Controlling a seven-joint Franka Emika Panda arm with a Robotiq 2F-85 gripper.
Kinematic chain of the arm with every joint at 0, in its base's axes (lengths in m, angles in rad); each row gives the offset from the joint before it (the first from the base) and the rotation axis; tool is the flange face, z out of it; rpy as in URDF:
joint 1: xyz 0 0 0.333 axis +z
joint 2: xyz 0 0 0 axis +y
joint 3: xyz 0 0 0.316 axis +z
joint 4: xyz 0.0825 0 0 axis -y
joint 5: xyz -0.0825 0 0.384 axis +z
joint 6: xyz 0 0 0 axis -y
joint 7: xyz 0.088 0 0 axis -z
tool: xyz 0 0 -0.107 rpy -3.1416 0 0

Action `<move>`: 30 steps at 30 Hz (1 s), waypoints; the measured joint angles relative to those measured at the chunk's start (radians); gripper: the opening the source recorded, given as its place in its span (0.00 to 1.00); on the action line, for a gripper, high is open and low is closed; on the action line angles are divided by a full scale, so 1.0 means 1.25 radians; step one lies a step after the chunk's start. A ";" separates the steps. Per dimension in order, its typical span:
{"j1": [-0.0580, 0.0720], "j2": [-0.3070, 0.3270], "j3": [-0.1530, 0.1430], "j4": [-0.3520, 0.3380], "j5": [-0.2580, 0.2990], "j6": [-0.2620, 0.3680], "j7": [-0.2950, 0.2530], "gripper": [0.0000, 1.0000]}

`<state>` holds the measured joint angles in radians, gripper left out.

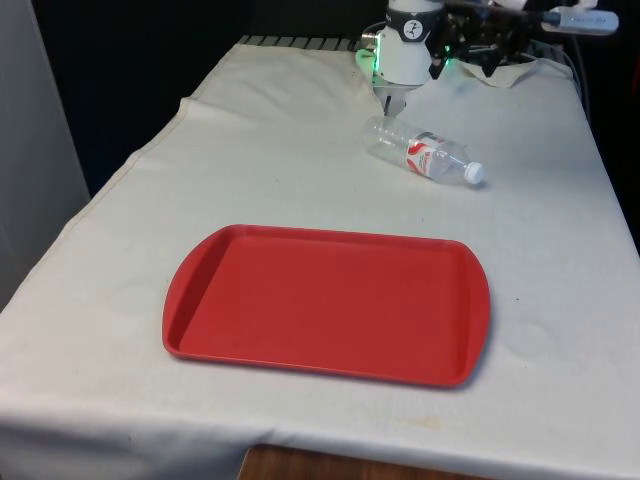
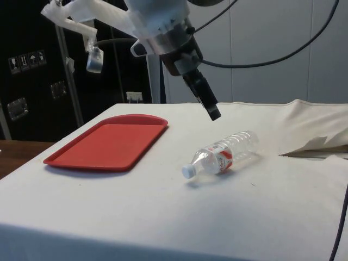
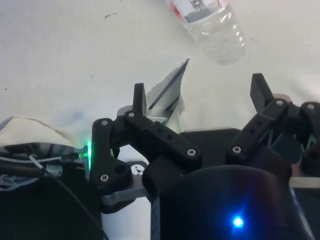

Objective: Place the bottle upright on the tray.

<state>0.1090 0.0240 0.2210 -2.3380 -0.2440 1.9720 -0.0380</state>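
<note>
One red tray (image 1: 325, 305) sits nearest on the white-clothed bench (image 1: 120, 250), with nothing on it. Beyond it the clear bottle (image 1: 425, 152) lies on its side on the cloth, well apart from the tray, its white cap pointing to the front view's right. Farthest back, the gripper (image 3: 197, 92) hangs above the bottle's cap end, fingers spread and holding nothing.

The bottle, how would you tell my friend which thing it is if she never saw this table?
Start at the big red tray on the white cloth. Look past it, toward the robot's end of the table, just below the black claw. There a clear plastic bottle lies on its side; it alone is see-through, with a red and white label and a white cap.
</note>
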 measured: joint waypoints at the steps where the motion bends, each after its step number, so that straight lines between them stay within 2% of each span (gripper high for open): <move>1: 0.000 0.001 0.000 0.000 0.000 -0.002 -0.002 1.00; 12: 0.000 0.006 -0.002 0.000 -0.002 -0.020 -0.034 1.00; 30: 0.001 0.018 0.003 0.004 -0.029 -0.054 -0.070 1.00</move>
<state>0.1100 0.0470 0.2250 -2.3330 -0.2800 1.9040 -0.1260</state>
